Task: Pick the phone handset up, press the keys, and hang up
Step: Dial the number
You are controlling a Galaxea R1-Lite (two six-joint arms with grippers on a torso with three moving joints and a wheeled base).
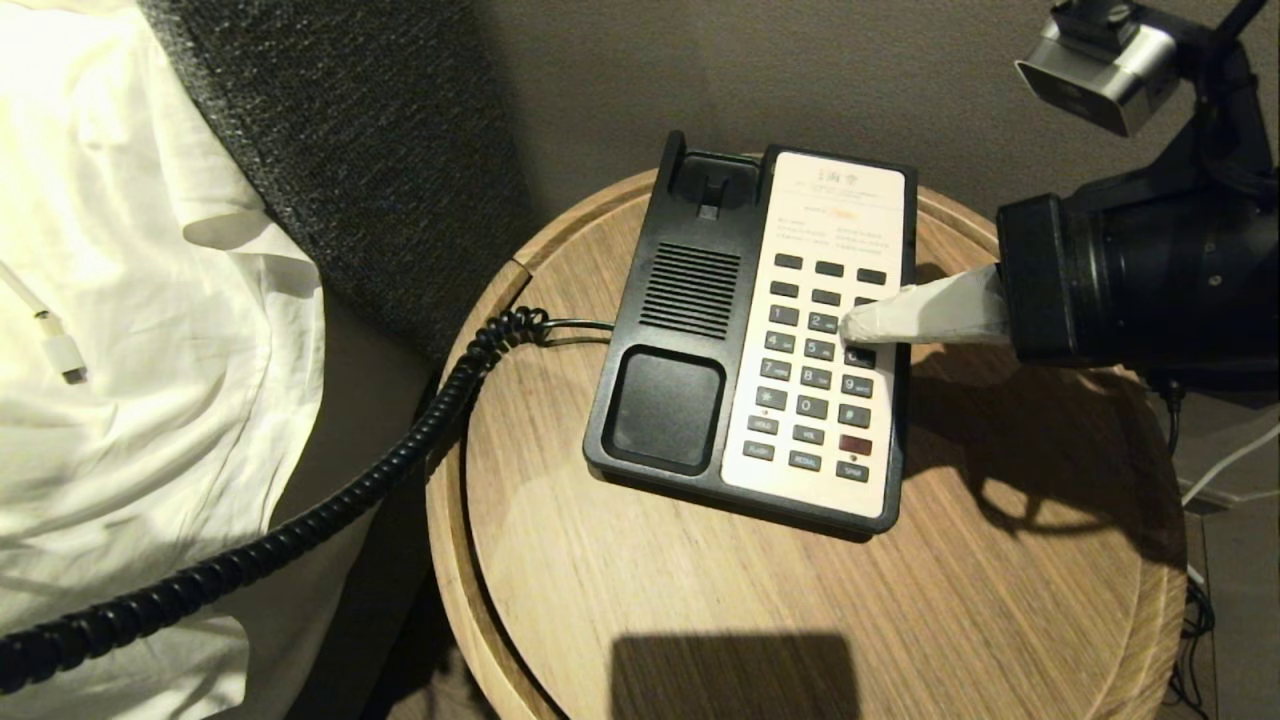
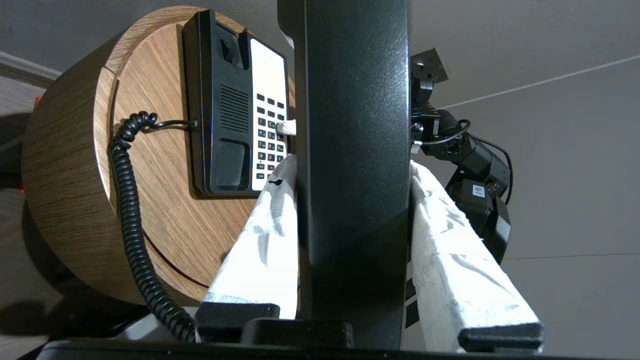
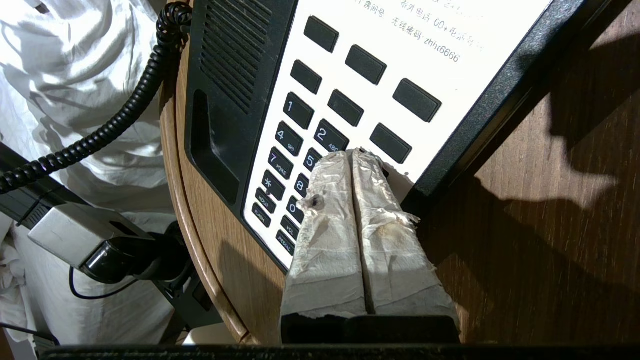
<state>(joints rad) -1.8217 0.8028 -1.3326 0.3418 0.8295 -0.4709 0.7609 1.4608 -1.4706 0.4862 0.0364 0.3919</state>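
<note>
The phone base sits near the back edge of the round wooden table. Its cradle is empty. The phone handset is up off the table, held across its middle by the left gripper, whose two white padded fingers squeeze it from both sides. The black curly cord runs from the base over the table's left edge.

The right gripper has its two fingers pressed tight together, holding nothing. Its tip rests on the keys, on the right-hand row next to the 2 and the 5.

The handset looks hard, smooth and shiny, so it could slip. It seems light, but the springy cord may tug it. The slim middle is a good place to hold. The keys probably need only a soft push.
</note>
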